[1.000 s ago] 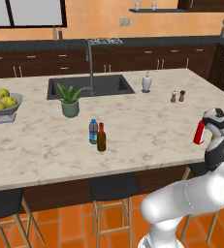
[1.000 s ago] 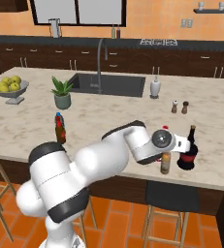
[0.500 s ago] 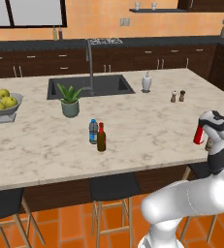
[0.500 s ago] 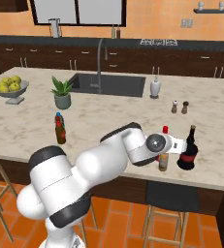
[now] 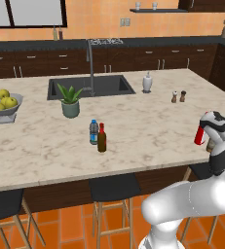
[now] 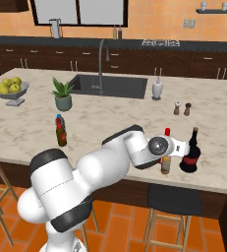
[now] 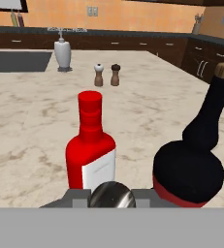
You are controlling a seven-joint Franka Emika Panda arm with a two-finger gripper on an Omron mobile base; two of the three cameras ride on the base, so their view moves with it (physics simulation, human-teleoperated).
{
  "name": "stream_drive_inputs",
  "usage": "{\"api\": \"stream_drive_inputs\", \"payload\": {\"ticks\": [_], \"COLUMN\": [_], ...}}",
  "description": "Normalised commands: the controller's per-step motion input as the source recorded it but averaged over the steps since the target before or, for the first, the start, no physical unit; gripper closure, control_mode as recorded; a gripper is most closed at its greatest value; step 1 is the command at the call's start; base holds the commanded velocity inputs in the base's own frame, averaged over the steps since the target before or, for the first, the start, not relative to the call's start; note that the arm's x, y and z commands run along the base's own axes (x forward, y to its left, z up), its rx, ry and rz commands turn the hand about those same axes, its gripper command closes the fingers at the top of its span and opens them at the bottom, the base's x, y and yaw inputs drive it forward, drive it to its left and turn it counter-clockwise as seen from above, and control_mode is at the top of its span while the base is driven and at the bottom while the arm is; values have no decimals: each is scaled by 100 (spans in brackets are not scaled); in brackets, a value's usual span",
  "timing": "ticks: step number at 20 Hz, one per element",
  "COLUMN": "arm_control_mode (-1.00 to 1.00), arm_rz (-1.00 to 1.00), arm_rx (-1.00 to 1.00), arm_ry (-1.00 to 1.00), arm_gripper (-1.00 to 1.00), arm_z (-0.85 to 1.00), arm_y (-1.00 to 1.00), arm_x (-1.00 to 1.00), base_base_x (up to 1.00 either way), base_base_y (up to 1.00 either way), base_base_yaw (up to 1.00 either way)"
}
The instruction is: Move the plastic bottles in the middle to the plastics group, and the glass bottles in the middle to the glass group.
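- While the arm reached out to the right end of the table [image 5: 133, 121], a bowl of yellow fruit [image 5: 4, 104] sat far at the left end.
- A small green plant [image 5: 70, 99] stood in a pot by the sink [image 5: 92, 86].
- In the middle of the table stood the water bottle [image 5: 93, 132] with its blue cap.
- Just beside it, on its right, stood a brown bottle with a red top [image 5: 102, 138].
- Further right, at the back, were a white soap bottle [image 5: 147, 82] and two little shakers [image 5: 178, 96].
- At the right end, near the front edge, the end effector [image 6: 166, 156] was closed on the neck of a second brown bottle [image 6: 165, 166].
- That bottle stood upright, with its bottom down at the table.
- The bright red bottle [image 7: 90, 150] stood just behind it.
- The tall dark bottle [image 7: 191, 164] with the round belly stood just to its right.
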Motion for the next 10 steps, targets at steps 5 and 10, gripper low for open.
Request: {"api": "stream_drive_inputs", "payload": {"ticks": [5,10], "arm_control_mode": [-100,-100], "arm_rz": [0,0], "arm_rx": [0,0], "arm_ry": [0,0], "arm_gripper": [-100,-100], "arm_z": [0,0], "arm_y": [0,0], "arm_x": [0,0], "base_base_x": [0,0], "base_base_y": [0,0], "base_base_yaw": [0,0]}}
